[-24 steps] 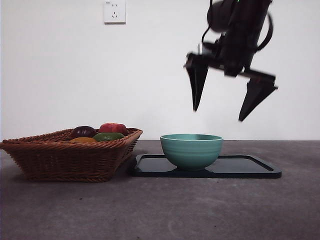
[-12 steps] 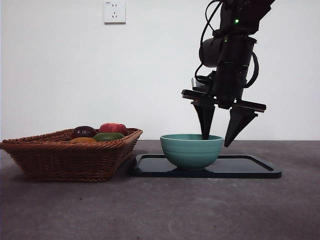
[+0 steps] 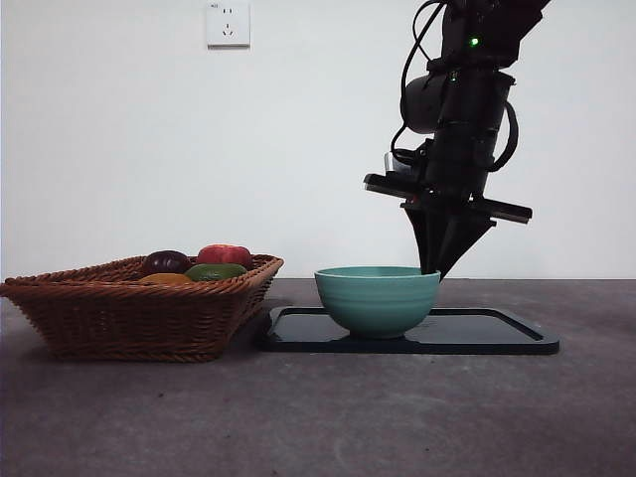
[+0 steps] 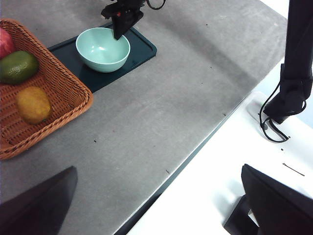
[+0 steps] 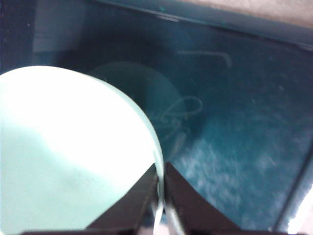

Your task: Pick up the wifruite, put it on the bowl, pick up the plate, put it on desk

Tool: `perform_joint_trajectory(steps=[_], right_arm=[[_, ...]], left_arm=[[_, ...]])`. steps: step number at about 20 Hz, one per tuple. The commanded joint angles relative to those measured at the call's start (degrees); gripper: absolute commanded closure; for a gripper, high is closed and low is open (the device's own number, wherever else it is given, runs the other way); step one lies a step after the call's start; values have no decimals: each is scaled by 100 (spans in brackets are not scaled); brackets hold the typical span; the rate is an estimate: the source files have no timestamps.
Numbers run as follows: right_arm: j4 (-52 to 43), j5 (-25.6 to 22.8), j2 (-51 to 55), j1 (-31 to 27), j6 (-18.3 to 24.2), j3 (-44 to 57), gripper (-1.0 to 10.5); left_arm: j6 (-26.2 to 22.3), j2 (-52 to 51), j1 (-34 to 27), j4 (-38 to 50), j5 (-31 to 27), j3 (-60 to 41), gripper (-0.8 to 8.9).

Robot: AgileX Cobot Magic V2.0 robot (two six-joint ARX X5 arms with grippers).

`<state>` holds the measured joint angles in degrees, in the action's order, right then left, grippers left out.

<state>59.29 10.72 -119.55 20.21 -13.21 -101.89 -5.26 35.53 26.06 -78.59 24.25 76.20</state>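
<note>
Right gripper (image 3: 434,266) has its fingers pinched on the bowl (image 3: 379,299) rim — to lift it off the tray (image 3: 497,336); left fingers wide, idle.

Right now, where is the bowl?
In the front view the bowl stands on the left part of the dark tray, just right of the wicker basket; the right gripper pinches its right rim.

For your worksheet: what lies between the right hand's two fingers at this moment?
The rim of the mint-green bowl. The right wrist view shows the right hand closed on that thin wall, one finger inside, one outside; the front view agrees, and the bowl stands on the dark tray.
</note>
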Motion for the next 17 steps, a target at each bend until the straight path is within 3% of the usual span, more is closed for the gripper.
perform_joint_trajectory(steps=[1, 7, 13, 17], right_arm=[[146, 2, 319, -26, 264, -216, 937], [1294, -26, 1655, -17, 769, -4, 937], [1154, -2, 3786, 61, 800, 1934, 937], [682, -11, 4575, 417, 444, 3226, 937]], left_arm=[[-74, 33, 31, 57, 26, 61, 252], [-72, 33, 31, 55, 26, 61, 252], [-70, 33, 31, 7, 26, 61, 252], [-70, 33, 31, -111, 26, 61, 252]])
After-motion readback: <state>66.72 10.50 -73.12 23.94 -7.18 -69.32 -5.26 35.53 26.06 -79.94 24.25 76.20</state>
